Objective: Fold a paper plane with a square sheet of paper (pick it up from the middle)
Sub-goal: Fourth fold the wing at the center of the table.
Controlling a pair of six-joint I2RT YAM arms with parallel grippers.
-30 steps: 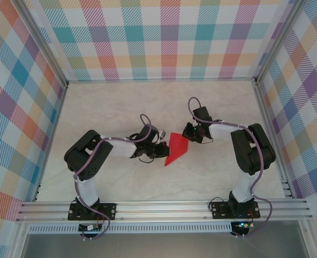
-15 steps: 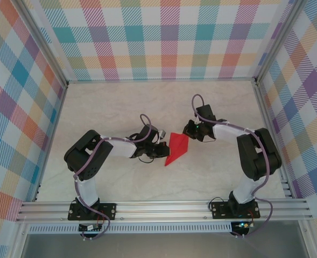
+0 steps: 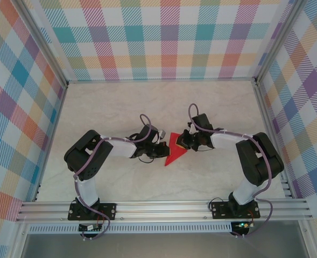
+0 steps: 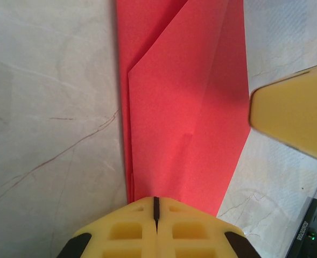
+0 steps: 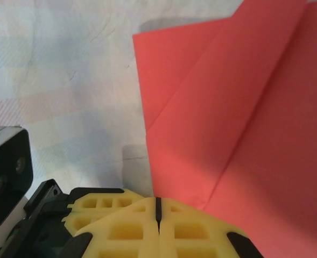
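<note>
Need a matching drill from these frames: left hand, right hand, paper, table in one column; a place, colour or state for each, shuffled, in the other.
1. left hand
2. right hand
3. paper
4. table

A. pale marble pattern
B. shut, at the paper's right side
C. red, folded in layers
D. shut, at the paper's left side

Pairs: 1-D, 2-B, 3-C, 4-A

Left gripper [image 4: 155, 205] pinched closed at the folded red paper's [image 4: 185, 107] near end. Yellow finger [image 4: 295, 115] ahead-right, beside its edge, over the marble desk [image 4: 50, 107].
</note>
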